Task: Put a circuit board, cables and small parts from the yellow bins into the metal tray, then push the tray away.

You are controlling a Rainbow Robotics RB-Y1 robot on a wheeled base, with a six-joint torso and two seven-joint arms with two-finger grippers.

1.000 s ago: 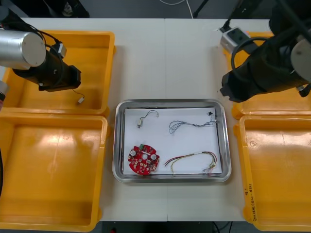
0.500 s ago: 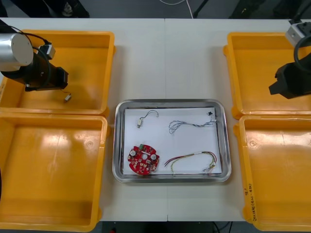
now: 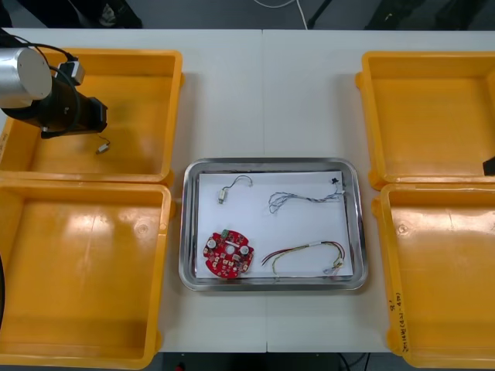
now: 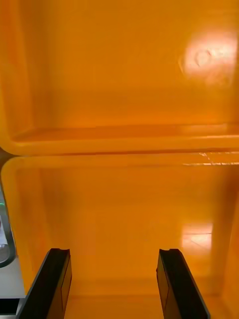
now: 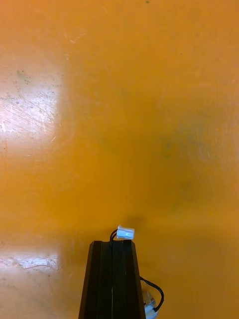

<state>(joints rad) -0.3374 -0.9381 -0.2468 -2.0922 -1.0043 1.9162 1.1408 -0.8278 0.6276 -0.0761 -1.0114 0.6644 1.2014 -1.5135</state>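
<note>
**A:** What does the metal tray (image 3: 271, 163) hold?

**B:** It sits mid-counter (image 3: 263, 93) between the bins and is white inside. A round red circuit board (image 3: 227, 255) lies in its near left corner, with a red and yellow cable (image 3: 305, 253) beside it. Farther back are a twisted blue and white cable (image 3: 298, 201) and a short cable with a pale plug (image 3: 234, 185).

**A:** And the yellow bins?

**B:** There are two at each side. The left pincer (image 5: 112, 245) is over the floor of the far left bin (image 3: 147, 93). The near left bin (image 3: 85, 270), far right bin (image 3: 425, 116) and near right bin (image 3: 441, 270) flank the tray.

**A:** What has changed over the last second?

**B:** The left pincer has drifted leftward across its bin, carrying its load along. The right arm (image 3: 489, 165), which stood over the far right bin's inner rim, has pulled back to a dark sliver at the counter's right edge. The tray's contents lie as they did.

**A:** How are the pincers?

**B:** The left one is clenched on a black cable (image 5: 124, 233). Its white plug pokes out at the fingertips and a loop trails beside the fingers. The right pincer (image 4: 113, 254) is released, with its fingers well apart and gripping nothing. It is above one right-hand bin's floor, and the two bins' rims meet beyond its fingers.
</note>
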